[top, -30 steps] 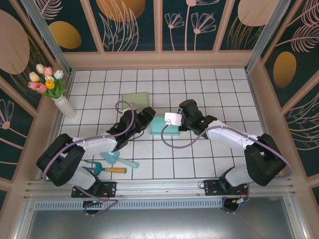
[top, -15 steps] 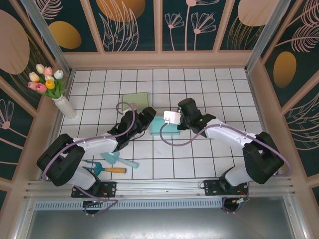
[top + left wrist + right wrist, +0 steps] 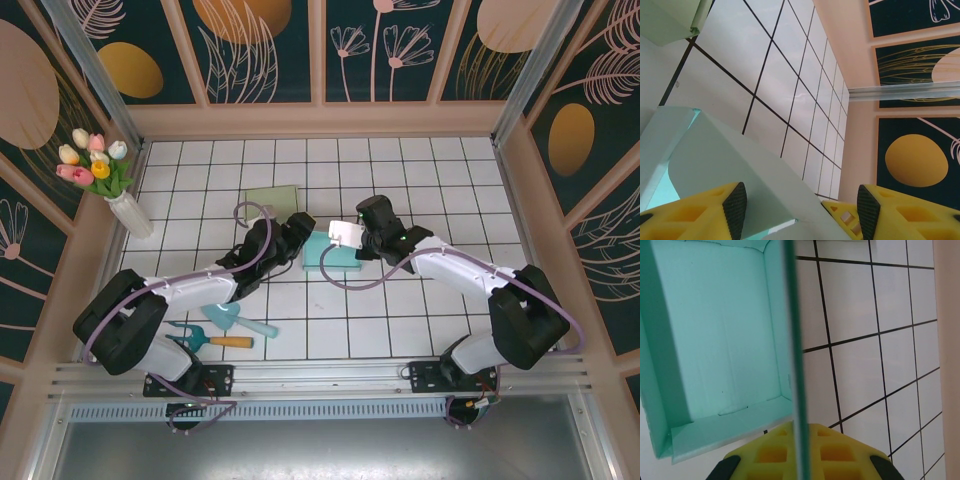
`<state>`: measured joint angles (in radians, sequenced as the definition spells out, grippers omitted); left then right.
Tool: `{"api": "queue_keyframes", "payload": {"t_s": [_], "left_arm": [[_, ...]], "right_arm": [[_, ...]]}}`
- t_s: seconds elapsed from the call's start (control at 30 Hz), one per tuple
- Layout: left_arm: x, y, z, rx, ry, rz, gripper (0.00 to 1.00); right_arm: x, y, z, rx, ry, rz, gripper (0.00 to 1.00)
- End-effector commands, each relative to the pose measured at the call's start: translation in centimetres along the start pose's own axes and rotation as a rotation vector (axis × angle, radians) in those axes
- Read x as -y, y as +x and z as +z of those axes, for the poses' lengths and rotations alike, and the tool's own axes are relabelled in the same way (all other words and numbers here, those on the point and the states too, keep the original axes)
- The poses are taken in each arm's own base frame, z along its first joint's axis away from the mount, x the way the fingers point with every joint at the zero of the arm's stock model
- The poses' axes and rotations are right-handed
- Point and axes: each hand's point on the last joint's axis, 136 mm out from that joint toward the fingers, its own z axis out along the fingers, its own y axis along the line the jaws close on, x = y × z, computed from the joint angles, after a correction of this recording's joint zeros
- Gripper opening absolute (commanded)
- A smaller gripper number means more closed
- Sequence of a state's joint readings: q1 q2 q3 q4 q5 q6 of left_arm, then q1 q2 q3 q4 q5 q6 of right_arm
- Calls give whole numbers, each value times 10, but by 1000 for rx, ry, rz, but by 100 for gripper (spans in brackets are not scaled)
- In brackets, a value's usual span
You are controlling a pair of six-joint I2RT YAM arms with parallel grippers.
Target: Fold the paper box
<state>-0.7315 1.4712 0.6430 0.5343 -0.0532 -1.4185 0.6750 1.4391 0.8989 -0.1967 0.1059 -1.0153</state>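
Paper box (image 3: pixel 318 255) edge pinched by right jaws; left jaws wide astride its flap; bare tiles (image 3: pixel 400 320) around.

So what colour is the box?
The box is pale teal, clearest in the right wrist view.

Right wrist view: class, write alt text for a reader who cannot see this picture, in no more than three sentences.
The yellow-fingered right gripper is shut on a thin panel of the teal paper box, seen edge-on as a line running up the picture. The box's open inside lies to the left, the white tiled table to the right.
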Motion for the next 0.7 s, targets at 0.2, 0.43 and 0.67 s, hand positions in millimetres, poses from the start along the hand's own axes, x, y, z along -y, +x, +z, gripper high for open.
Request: {"api": "queue_keyframes", "payload": {"t_s": [0.2,0.43,0.67], "left_arm": [[43,14,6,-50,56,52,64],[27,2,10,4,-20,133,65],[-7,-23,-5,45,-66,129,64]], "right_arm": [[35,-26,-8,86,138,127,0],[19,-19,-8,88,119,53,0],[5,1,8,5,94,15,0]]}}
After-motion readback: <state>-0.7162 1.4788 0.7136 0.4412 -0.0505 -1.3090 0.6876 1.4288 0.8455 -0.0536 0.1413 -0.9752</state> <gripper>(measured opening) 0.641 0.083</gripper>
